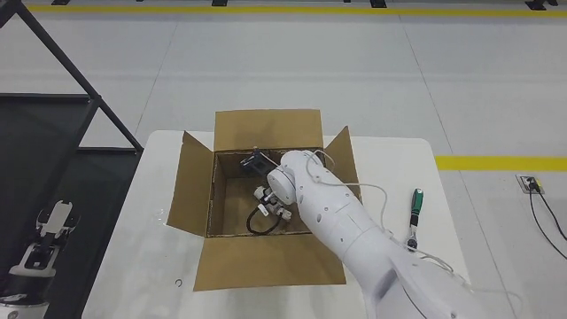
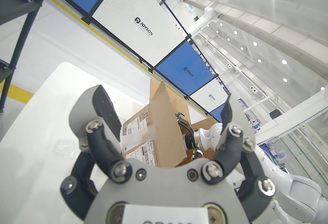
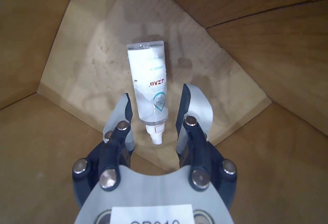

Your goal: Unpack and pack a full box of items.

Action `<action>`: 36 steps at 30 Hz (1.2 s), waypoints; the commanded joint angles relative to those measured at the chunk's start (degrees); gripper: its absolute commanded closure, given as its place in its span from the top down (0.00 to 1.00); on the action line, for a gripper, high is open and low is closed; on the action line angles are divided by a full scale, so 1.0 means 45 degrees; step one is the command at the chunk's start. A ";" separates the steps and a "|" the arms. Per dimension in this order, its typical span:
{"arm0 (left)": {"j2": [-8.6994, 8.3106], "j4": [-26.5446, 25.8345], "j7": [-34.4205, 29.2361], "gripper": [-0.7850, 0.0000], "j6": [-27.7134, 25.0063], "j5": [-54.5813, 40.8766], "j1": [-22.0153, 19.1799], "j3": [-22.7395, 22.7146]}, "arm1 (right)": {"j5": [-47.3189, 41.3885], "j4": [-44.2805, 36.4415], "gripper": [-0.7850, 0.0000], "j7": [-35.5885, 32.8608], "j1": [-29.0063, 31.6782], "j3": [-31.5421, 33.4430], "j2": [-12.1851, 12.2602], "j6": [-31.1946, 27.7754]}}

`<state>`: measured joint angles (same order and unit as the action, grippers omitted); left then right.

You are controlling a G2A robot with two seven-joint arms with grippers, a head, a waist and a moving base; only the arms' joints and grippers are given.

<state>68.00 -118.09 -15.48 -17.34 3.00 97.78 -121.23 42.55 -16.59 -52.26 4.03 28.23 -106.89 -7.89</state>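
While the right gripper (image 3: 156,98) hung inside the cardboard box (image 1: 266,128) at the top view's centre, fingers apart astride a clear labelled bottle (image 3: 150,76) lying on its floor, the left gripper (image 1: 51,221) stood agape at lower left, and unpacking was judged done, repacking already begun.

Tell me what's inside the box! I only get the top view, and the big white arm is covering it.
Observer: A small bottle with a white label lies on its side on the floor of the box.
Operator: Did the claw grab it?
Observer: Yes, and it has just let it go. The right claw is open, with one finger on each side of the bottle's cap end.
Operator: And the other claw?
Observer: The left claw is open and empty, outside the box.
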 commanded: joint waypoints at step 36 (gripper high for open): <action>0.0024 -0.0428 -0.0185 1.00 -0.0064 0.0399 -0.0020 0.0655 | 0.7604 -1.8454 1.00 -0.1147 0.7559 0.6973 0.4159 0.5612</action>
<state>68.10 -119.95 -16.35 -17.66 4.76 97.61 -118.34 74.63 -95.71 -56.63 36.30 57.90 -88.51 16.23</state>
